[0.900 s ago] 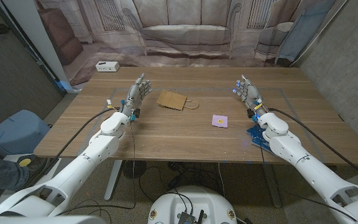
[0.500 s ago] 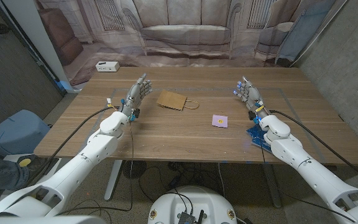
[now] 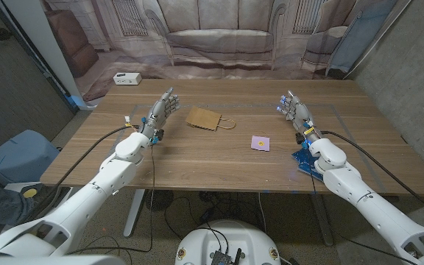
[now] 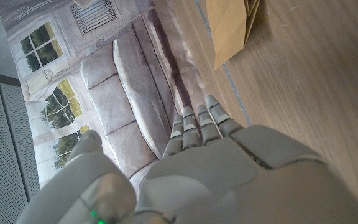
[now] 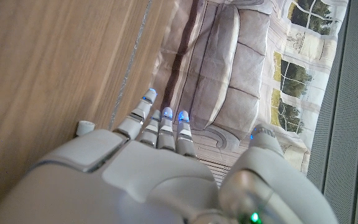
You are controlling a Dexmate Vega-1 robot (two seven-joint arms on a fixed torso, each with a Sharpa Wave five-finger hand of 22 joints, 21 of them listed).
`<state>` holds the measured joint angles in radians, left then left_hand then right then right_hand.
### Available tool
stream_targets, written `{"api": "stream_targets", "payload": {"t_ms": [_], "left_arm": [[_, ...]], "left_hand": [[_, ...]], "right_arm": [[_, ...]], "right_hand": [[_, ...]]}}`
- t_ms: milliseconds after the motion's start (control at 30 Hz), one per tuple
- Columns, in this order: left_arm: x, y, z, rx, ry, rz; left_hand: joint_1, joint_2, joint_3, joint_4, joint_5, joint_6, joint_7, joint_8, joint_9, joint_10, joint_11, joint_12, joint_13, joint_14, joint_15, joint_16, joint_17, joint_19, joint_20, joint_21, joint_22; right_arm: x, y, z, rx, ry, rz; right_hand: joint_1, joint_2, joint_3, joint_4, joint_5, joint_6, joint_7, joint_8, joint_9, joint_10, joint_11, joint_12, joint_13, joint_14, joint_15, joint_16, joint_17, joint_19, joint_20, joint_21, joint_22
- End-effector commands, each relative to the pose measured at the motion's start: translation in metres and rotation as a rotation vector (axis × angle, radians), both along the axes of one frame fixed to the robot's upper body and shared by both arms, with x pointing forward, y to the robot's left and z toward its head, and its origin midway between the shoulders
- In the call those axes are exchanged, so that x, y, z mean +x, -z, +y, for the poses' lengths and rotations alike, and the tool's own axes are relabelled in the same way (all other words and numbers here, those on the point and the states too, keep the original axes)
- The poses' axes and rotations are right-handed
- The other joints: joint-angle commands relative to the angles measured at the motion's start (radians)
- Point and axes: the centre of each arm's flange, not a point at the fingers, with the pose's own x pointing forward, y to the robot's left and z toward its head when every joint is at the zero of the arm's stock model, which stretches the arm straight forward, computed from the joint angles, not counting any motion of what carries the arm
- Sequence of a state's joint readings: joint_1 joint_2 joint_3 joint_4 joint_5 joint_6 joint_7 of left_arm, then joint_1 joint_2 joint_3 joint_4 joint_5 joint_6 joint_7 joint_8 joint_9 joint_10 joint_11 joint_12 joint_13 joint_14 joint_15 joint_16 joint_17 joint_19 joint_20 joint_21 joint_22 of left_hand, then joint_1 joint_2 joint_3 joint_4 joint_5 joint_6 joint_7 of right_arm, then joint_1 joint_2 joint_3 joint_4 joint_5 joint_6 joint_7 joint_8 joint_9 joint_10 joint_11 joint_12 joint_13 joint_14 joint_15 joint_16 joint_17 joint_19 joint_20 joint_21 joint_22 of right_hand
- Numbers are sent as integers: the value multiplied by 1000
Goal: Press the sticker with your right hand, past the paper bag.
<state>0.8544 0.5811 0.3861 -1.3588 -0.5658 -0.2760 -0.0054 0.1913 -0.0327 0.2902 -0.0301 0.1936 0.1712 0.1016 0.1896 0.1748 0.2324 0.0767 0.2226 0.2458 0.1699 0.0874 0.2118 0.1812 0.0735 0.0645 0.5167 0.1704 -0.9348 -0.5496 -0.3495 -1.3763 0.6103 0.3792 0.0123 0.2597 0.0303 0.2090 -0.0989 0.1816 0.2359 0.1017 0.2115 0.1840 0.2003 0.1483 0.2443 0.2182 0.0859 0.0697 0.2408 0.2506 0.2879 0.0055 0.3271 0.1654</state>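
We see wooden table (image 3: 219,158) on white legs, cables trailing beneath it over dark floor. Behind it hangs printed backdrop (image 3: 219,33) — pale sofa (image 3: 219,38), armchair, panelled wall; wrist views add painted windows (image 5: 303,37) with trees. Grey wall (image 3: 411,66) stands at right, dark perforated panel (image 3: 6,96) at left. White power strip (image 3: 126,78) lies near table's far left corner. Blue chair (image 3: 17,156) sits at left — light even, soft.

One paper bag (image 3: 203,118), one sticker (image 3: 259,142)
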Motion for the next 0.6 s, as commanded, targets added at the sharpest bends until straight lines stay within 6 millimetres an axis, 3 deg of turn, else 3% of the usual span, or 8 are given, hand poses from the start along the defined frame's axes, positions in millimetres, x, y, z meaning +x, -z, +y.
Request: {"api": "stream_targets", "payload": {"t_ms": [33,600], "left_arm": [[-1,2,6,14,-8,6],[-3,0,13,46,-16,3]], "left_hand": [[7,2,-1,-5,2,15,-3,9,4,6,2,3,1,8,-4,1,4,5,3,-6,3],[10,8,1,-8,2,16,-2,5,5,4,-1,0,-8,0,-5,-7,3,-14,-3,-27,3]], "right_arm": [[-13,1,3,-25,7,-31],[-29,7,6,-40,5,-63]], "right_hand": [[-1,-9,-4,-3,4,6,-6,0,5,6,-10,1,1,7,1,3,0,10,-1,-3,5],[-2,-3,-5,-4,5,31,-19,6,5,5,-10,-7,-4,3,2,-3,-5,10,0,-16,5]]}}
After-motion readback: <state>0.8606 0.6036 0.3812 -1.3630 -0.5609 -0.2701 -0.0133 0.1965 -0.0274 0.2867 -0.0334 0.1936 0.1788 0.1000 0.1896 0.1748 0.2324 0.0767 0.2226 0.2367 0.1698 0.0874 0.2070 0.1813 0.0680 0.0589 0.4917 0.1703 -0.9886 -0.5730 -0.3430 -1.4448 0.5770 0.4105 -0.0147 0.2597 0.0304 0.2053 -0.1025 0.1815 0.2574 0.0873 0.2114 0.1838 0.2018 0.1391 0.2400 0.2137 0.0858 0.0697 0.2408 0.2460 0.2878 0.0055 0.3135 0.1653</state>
